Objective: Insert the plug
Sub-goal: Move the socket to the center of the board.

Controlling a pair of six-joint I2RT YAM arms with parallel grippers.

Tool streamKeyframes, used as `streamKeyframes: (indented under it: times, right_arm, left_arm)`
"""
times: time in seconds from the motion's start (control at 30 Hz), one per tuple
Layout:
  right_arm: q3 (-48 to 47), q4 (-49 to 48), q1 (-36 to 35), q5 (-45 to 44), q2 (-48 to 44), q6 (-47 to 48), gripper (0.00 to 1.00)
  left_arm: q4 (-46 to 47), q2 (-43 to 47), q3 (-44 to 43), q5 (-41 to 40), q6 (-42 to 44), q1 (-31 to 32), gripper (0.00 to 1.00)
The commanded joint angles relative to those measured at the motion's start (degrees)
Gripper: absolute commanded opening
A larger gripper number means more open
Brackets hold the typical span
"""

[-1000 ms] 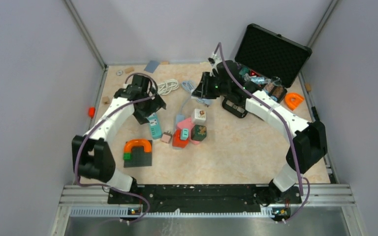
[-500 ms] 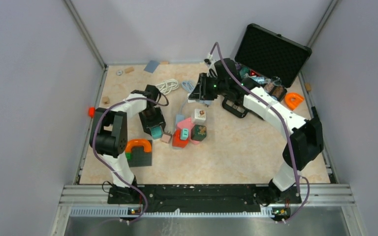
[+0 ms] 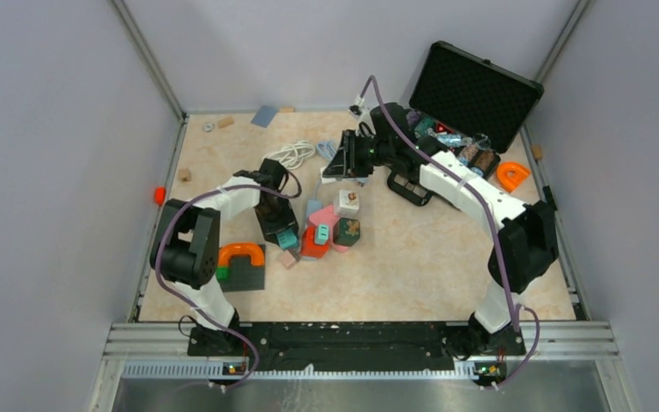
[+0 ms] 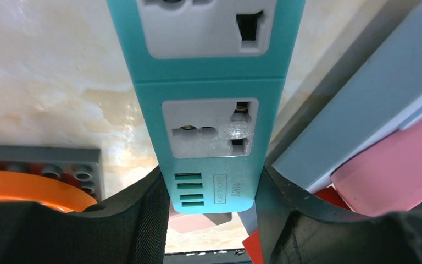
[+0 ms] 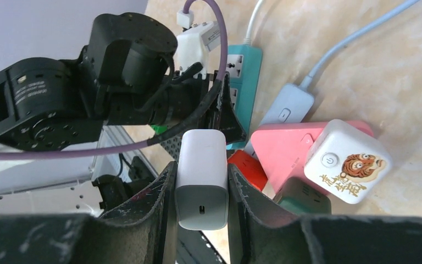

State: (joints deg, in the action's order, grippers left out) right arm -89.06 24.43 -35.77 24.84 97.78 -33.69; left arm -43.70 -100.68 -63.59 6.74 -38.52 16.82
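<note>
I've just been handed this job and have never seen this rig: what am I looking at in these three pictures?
Two robot arms are bolted at the near edge of a table. The wide picture looks down from above and behind them, with the left arm on the left and the right arm on the right. The other two pictures come from a camera on each wrist, looking along its own fingers. The left gripper has its fingers against both sides of a teal power strip; I cannot tell whether it grips. The right gripper is clamped on a white charger. Also on the table are piled adapters, a white cable, an orange-handled block and an open black case.
</note>
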Motion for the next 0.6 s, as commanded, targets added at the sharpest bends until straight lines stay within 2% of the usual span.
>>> streamKeyframes:
  times: [0.0, 0.07, 0.27, 0.3, 0.33, 0.4, 0.57]
  right_arm:
    - [-3.4, -0.9, -0.1, 6.1, 3.4, 0.0, 0.0]
    - [-3.8, -0.6, -0.1, 7.4, 4.1, 0.4, 0.0]
    - [-6.5, 4.1, 0.1, 4.2, 6.3, 1.9, 0.0]
    - [-7.1, 4.7, 0.1, 3.9, 6.8, 2.3, 0.0]
    - [-7.7, 5.2, 0.1, 3.6, 7.3, 2.7, 0.0]
    - [-9.1, 6.3, 0.1, 3.4, 8.6, 3.3, 0.0]
    - [-15.1, 9.6, 0.1, 4.0, 13.8, 4.5, 0.0]
  left_arm:
    - [1.5, 4.8, 4.6, 2.7, -5.9, 2.2, 0.22]
    - [1.8, 6.4, 5.8, 3.0, -7.4, 3.2, 0.22]
    - [1.7, 9.0, 7.8, 4.5, -11.6, 6.2, 0.24]
    - [2.0, 9.9, 8.4, 4.5, -12.4, 6.3, 0.28]
    - [2.3, 10.8, 8.9, 4.5, -12.9, 6.3, 0.37]
    - [2.6, 12.3, 8.5, 3.9, -13.1, 6.0, 0.59]
    - [2.4, 14.7, 3.8, 4.8, -11.0, 3.7, 0.81]
